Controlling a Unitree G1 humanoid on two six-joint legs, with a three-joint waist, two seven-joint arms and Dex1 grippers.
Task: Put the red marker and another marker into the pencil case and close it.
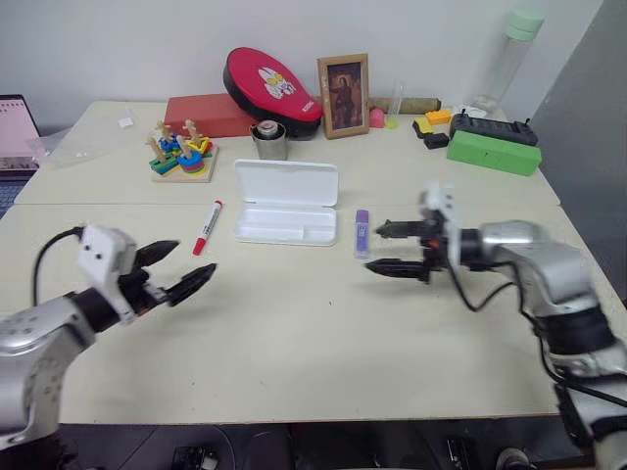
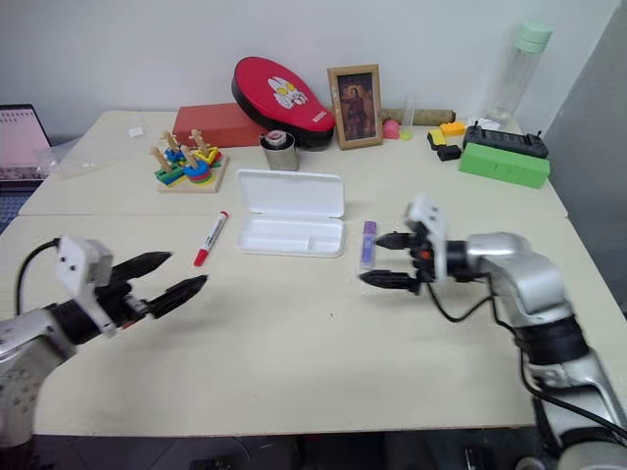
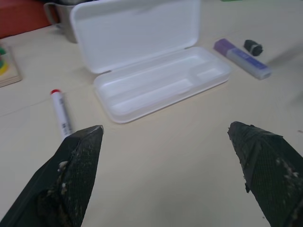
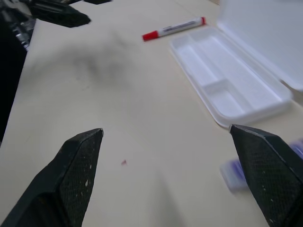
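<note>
The white pencil case (image 1: 286, 203) lies open in the middle of the table, lid tilted back and tray (image 3: 161, 85) empty. Just left of the case is the red marker (image 1: 207, 227), flat on the table. On the case's right side lies the purple marker (image 1: 361, 233). My left gripper (image 1: 194, 257) hovers open at the near left, pointing toward the red marker and the case. My right gripper (image 1: 372, 248) is open, its fingertips close to the purple marker's near end, holding nothing.
Along the back stand a red oval rabbit-print case (image 1: 269, 83), a red box (image 1: 209, 115), a framed picture (image 1: 343, 95), a metal cup (image 1: 268, 139), a wooden stacking toy (image 1: 181, 154), a green box (image 1: 495, 150) and a tall bottle (image 1: 505, 54).
</note>
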